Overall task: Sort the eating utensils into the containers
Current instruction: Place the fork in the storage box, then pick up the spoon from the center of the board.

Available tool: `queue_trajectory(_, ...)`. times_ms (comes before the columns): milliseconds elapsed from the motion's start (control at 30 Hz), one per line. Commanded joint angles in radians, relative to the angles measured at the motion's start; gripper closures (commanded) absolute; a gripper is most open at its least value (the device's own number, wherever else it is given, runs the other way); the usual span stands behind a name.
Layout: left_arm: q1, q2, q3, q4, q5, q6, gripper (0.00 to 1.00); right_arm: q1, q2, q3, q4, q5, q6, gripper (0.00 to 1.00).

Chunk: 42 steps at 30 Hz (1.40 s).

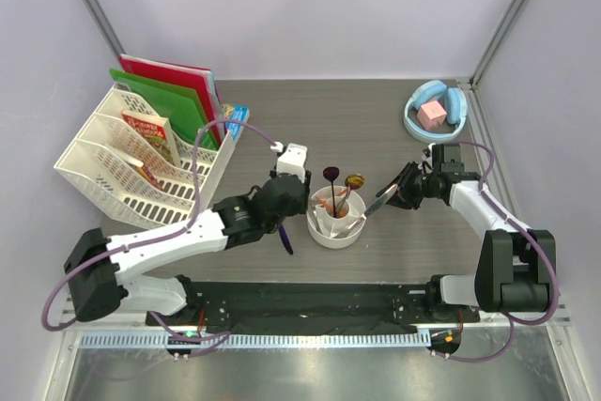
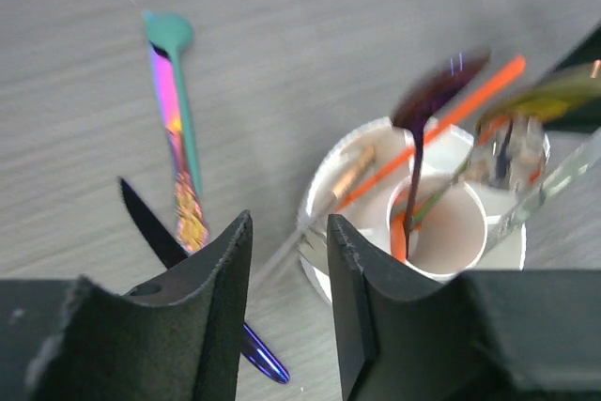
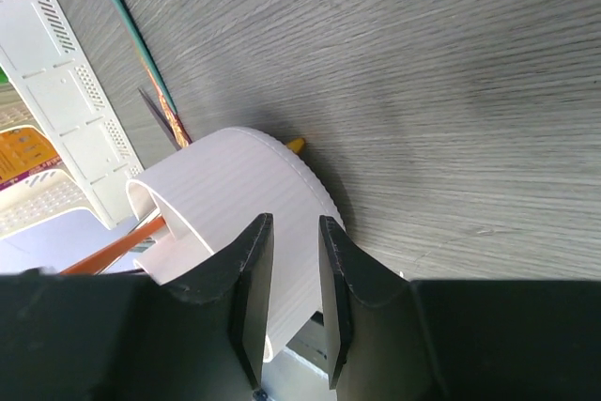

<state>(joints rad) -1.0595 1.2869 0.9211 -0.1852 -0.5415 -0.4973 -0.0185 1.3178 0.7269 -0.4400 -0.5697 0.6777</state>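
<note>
The white divided cup [image 1: 336, 218] stands mid-table and holds a purple spoon [image 1: 331, 174], a gold spoon [image 1: 355, 179] and orange pieces [image 2: 451, 110]. My left gripper [image 1: 282, 206] is open and empty just left of the cup [image 2: 376, 152]. Under the left gripper [image 2: 289, 227] lie a dark blue knife [image 2: 261, 359], an iridescent piece [image 2: 178, 138] and a teal piece [image 2: 169, 35]. A silver fork [image 2: 305, 246] leans at the cup's side. My right gripper [image 1: 394, 192] is right of the cup and part open at a silver piece [image 1: 378, 204] that reaches the rim. In the right wrist view its fingers [image 3: 296, 223] frame the cup wall [image 3: 244, 204].
A white lattice file rack [image 1: 131, 161] with books and red and green folders stands at the back left, and it also shows in the right wrist view [image 3: 56, 91]. A light blue bowl with a pink cube [image 1: 432, 115] sits at the back right.
</note>
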Motion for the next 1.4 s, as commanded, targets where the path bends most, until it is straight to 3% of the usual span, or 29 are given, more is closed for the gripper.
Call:
queue_trajectory(0,0.091,-0.06,0.087,-0.055,-0.061,0.025,0.6,0.003,-0.028,-0.014,0.066,0.021,0.048,0.69)
queue_trajectory(133,0.22,0.031,0.182,-0.17,0.009,0.025,0.59,0.002,-0.016,-0.004,0.069,0.05,0.06,0.68)
queue_trajectory(233,0.294,0.188,0.301,-0.275,0.05,0.039,0.59,0.002,0.006,0.003,0.066,0.065,0.071,0.68)
queue_trajectory(500,0.398,0.598,0.585,-0.37,0.251,0.072,0.59,0.0,0.083,0.043,0.061,0.09,0.065,0.68)
queue_trajectory(633,0.414,0.728,0.682,-0.395,0.271,0.089,0.6,-0.003,0.123,0.081,0.04,0.088,0.049,0.68)
queue_trajectory(1367,0.449,0.923,0.797,-0.364,0.333,0.171,0.65,-0.015,0.273,0.169,0.03,0.073,0.033,0.68)
